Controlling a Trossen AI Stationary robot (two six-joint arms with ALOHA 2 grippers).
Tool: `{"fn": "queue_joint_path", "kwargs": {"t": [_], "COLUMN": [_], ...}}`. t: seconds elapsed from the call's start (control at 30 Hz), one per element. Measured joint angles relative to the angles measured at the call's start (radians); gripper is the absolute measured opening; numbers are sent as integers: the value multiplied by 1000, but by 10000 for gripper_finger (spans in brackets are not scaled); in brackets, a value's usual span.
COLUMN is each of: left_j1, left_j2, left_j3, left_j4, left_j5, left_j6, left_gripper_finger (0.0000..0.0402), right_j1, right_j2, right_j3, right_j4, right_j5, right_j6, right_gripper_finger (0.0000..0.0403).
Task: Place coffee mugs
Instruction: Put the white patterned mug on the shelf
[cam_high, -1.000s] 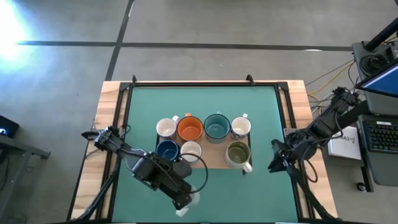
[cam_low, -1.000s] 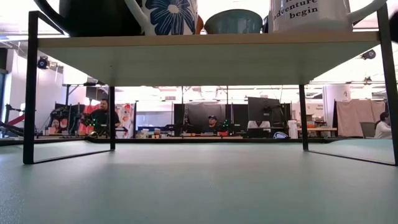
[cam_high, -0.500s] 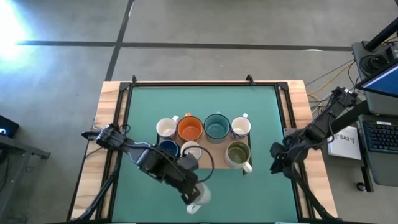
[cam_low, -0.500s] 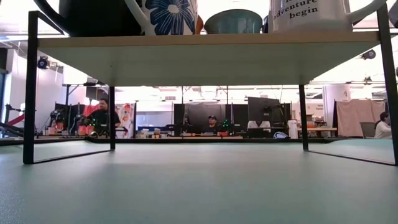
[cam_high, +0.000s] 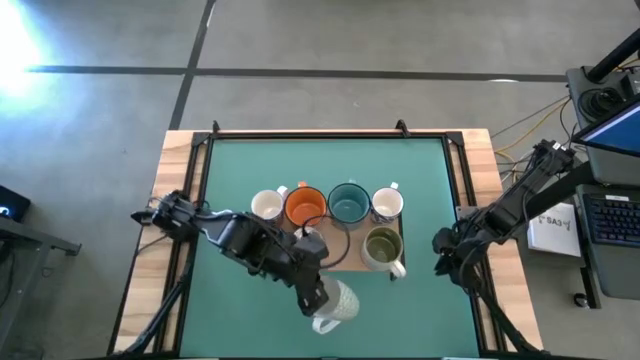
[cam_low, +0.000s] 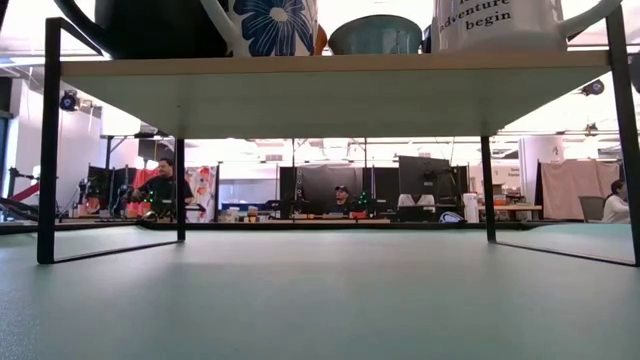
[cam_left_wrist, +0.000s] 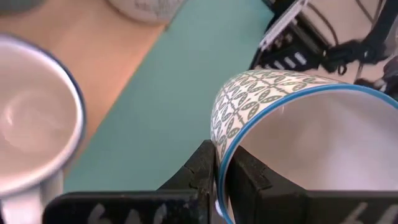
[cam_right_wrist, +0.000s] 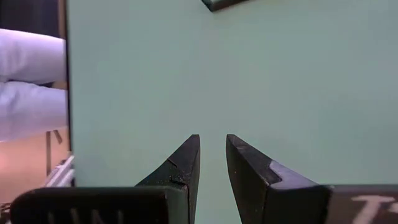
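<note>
Seven mugs stand on a wooden shelf (cam_high: 345, 262) at the table's middle: white (cam_high: 267, 206), orange (cam_high: 306, 207), teal (cam_high: 349, 203) and white (cam_high: 386, 204) in the far row. Navy (cam_high: 268, 238), white (cam_high: 309, 240) and olive-green (cam_high: 381, 247) form the near row. The low view shows the shelf (cam_low: 330, 75) from below. My left gripper (cam_high: 316, 296) is just near of the shelf, shut on a cream mug with green leaf print and a blue rim (cam_high: 337, 303). My right gripper (cam_high: 444, 264) hovers by the table's right edge, fingers slightly apart, touching nothing. My left gripper pinches the patterned mug's wall at the blue rim (cam_left_wrist: 217, 163), one finger (cam_left_wrist: 200, 167) outside and one finger (cam_left_wrist: 250, 180) inside the cup. The mug is tipped on its side, its mouth turned toward the wrist camera and its handle (cam_high: 322, 325) toward the near edge.
The shelf stands on thin black metal legs (cam_low: 47, 150), with open room beneath it. Bare green mat (cam_high: 240, 170) lies far, left and right of the shelf. A black frame (cam_high: 460, 180) borders the mat. People sit in the room beyond the table (cam_low: 160, 185).
My left gripper has carried the patterned mug from the table's near edge toward the right and far side, closer to the shelf. The mug has turned so that more of its body shows from above. My right gripper has moved lower.
</note>
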Motion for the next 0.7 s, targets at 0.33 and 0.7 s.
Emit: {"fn": "queue_joint_path", "kwargs": {"t": [0.33, 0.7], "left_j1": [69, 136], "left_j2": [-12, -16], "left_j3": [0, 0], "left_j4": [3, 3], "left_j5": [-8, 0], "left_j6": [82, 117], "left_gripper_finger": [9, 9], "right_j1": [0, 0], "right_j2": [-8, -148], "right_j3": [-39, -5], "right_j4": [4, 20], "right_j5": [-1, 121], "right_j6": [-47, -222], "right_gripper_finger": [68, 68]}}
